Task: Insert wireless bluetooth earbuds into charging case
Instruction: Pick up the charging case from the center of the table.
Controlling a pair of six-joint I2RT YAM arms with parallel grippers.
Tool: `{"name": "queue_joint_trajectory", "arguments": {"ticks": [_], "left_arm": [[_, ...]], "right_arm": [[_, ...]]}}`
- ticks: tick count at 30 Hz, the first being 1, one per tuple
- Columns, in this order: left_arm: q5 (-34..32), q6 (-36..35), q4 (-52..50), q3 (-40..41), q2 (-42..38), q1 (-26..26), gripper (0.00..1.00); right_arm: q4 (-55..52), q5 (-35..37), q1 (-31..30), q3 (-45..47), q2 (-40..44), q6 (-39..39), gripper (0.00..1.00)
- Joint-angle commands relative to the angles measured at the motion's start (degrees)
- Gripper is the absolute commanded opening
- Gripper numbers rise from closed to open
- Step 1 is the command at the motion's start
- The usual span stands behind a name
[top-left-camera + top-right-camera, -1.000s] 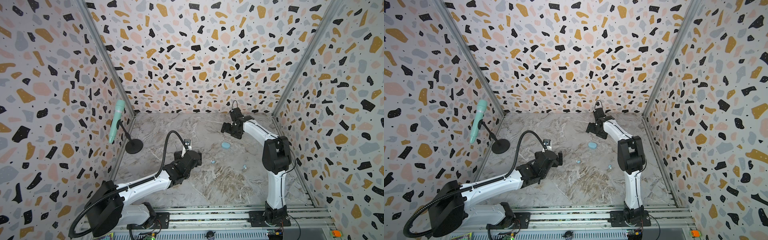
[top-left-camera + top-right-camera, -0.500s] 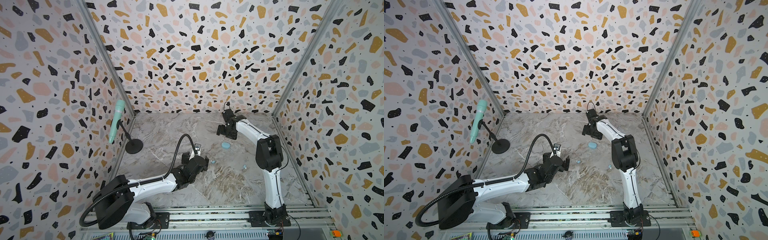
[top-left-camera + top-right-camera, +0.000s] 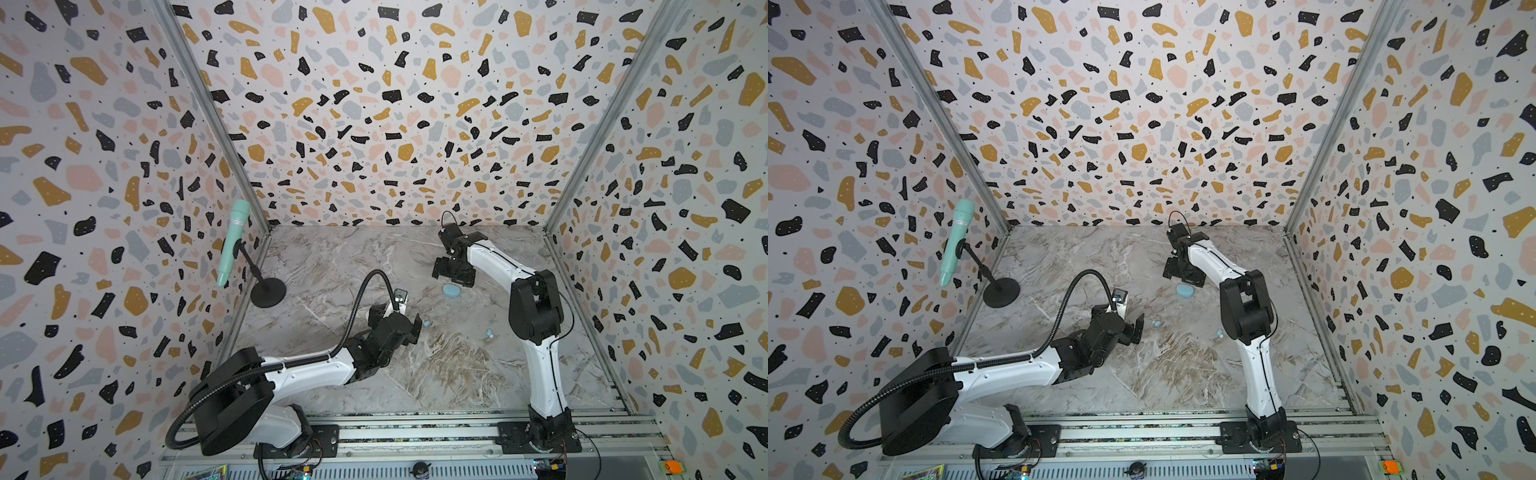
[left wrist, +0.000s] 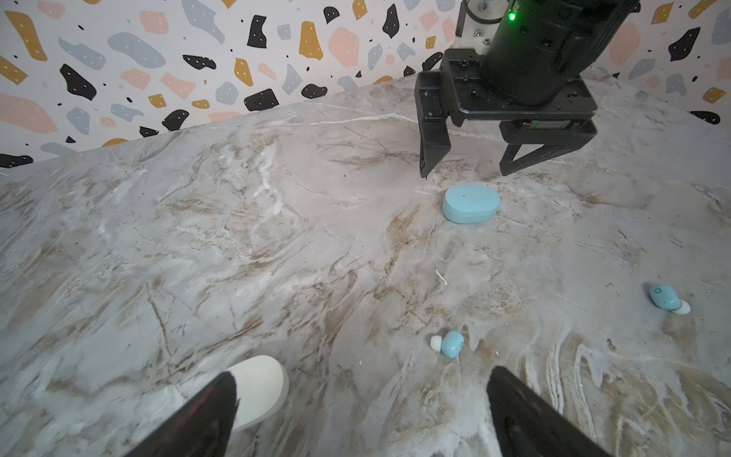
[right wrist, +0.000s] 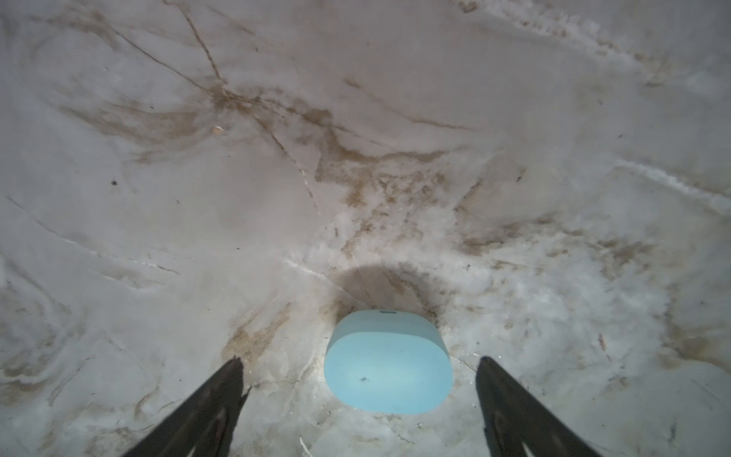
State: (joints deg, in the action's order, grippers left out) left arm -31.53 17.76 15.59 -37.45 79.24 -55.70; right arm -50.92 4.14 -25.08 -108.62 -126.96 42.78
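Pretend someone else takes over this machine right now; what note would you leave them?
The left gripper is open and empty, low over the marble tabletop, with a white pill-shaped plastic case beside one finger.
The right gripper is open and empty, just above the closed light blue pill-shaped plastic case.
Two small light blue plastic earbuds lie loose on the tabletop, apart from both cases; no white ones show.
Done: no blue bud inserted yet.
Left: open the blue case, seat both buds.
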Motion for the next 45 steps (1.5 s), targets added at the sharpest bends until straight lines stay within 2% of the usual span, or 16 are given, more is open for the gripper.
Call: {"name": "queue_joint_trajectory", "arguments": {"ticks": [1,13,20,35,45], "left_arm": [[0.11,-0.1,2.12,0.98,0.22,-0.42,1.0],[-0.09,0.45,1.17,-0.07,1.94,-0.59,1.0],[-0.82,0.39,0.97,0.05,2.58,-0.64,1.0],[-1.25,0.63,0.8,-0.06,3.19,-0.64,1.0],[-1.52,0.79,0.73,0.11,3.03,-0.72,1.0]], "right_arm": [[-3.58,1.44,-0.22,1.25,-0.3,1.2,0.91],[-2.02,0.72,-0.69,2.7,-0.26,0.37,0.85],[-1.76,0.49,-0.72,2.97,-0.66,0.46,0.75],[-0.96,-0.37,-0.51,3.26,-1.01,0.02,0.62],[-0.59,-1.12,-0.19,4.02,-0.98,0.01,0.65]]}}
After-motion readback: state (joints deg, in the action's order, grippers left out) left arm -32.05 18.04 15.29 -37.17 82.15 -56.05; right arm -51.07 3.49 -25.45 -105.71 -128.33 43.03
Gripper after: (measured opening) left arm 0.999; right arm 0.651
